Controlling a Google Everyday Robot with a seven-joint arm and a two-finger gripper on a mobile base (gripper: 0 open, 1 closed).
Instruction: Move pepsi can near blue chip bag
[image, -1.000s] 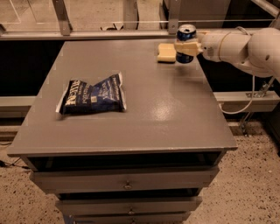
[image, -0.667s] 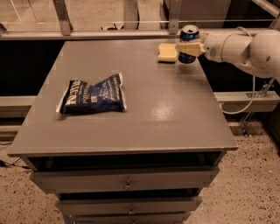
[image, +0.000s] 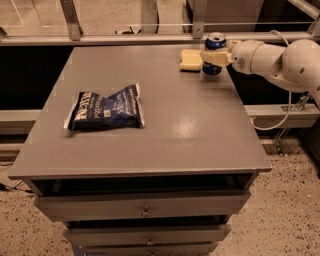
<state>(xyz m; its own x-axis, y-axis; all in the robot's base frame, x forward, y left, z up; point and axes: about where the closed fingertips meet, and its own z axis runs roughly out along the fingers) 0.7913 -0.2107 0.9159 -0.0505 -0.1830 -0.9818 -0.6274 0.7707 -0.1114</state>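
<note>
The pepsi can (image: 215, 42), blue with a silver top, stands upright at the far right of the grey table (image: 190, 130). My gripper (image: 213, 57) reaches in from the right on a white arm (image: 272, 57). Its pale fingers (image: 214, 57) are opening around the can's middle. The can's base is at or just above the tabletop. The blue chip bag (image: 106, 107), crumpled dark blue foil with white lettering, lies flat at the table's left middle, far from the can.
A pale yellow sponge (image: 191, 60) lies just left of the can, nearly touching it. The table's right edge is close beside the can. Drawers (image: 145, 206) are under the tabletop. A rail (image: 150, 37) runs behind the table.
The gripper and the can have shifted slightly to the right, away from the sponge. The chip bag and sponge have not moved.
</note>
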